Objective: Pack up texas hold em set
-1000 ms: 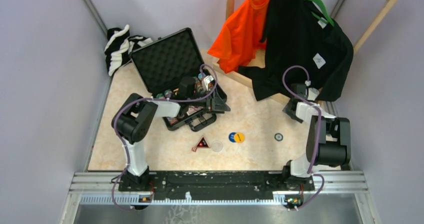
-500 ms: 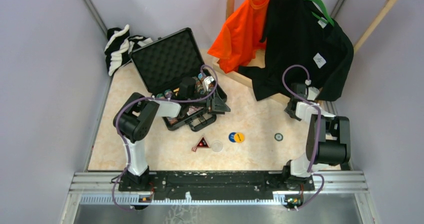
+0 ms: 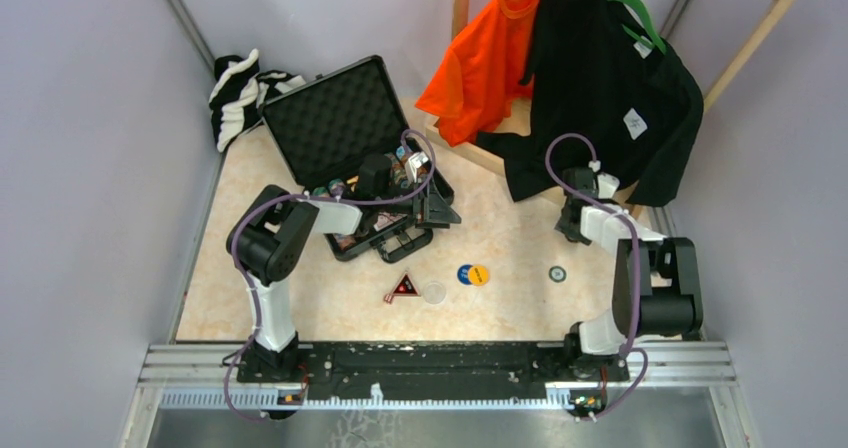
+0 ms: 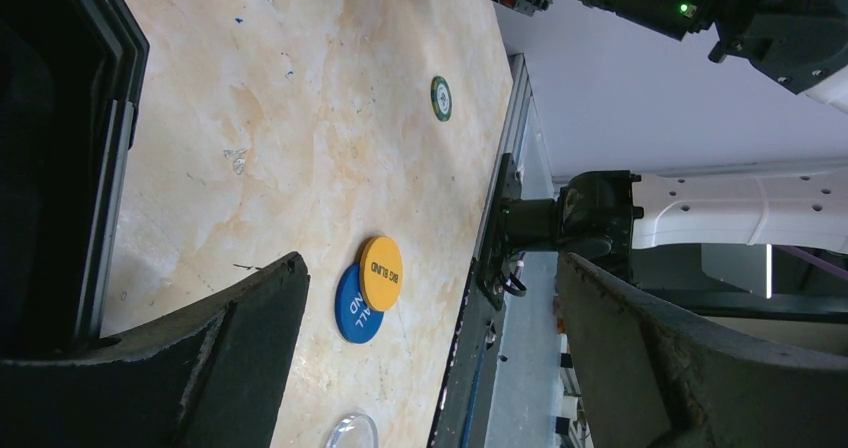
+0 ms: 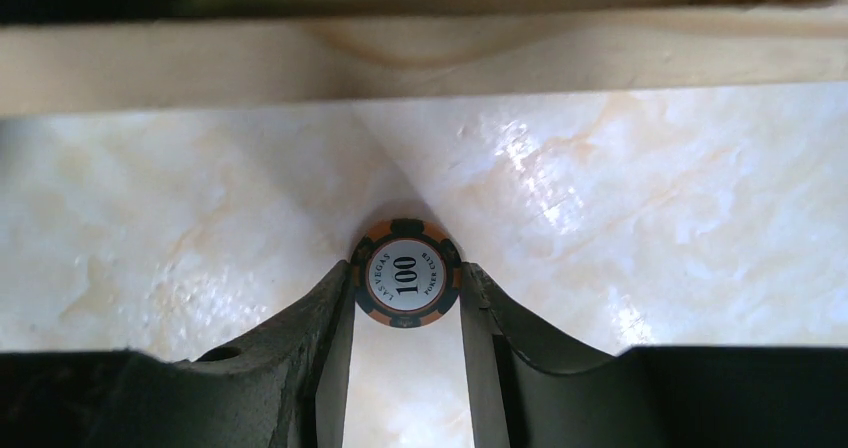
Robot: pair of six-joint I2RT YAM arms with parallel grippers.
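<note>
The black briefcase (image 3: 330, 118) lies open at the back left, foam lid up, chips and cards in its base. My left gripper (image 3: 437, 211) is open and empty at the case's right edge (image 4: 110, 168). The yellow disc (image 4: 381, 273) overlaps the blue disc (image 4: 351, 308), with the clear disc (image 4: 352, 433) beside them. The three show in the top view: yellow (image 3: 480, 274), blue (image 3: 465, 274), clear (image 3: 433, 292). The black-red triangle (image 3: 403, 287) lies left of them. A green chip (image 3: 557, 274) lies alone. My right gripper (image 5: 408, 280) is shut on an orange-black "100" chip (image 5: 408, 271) over the table.
A wooden rack base (image 5: 420, 48) runs just beyond the right gripper. A black shirt (image 3: 600, 78) and an orange shirt (image 3: 490, 58) hang from the rack. A black-and-white striped cloth (image 3: 240, 93) lies at the back left corner.
My right gripper has moved left, away from the rack base. The left arm has not moved.
</note>
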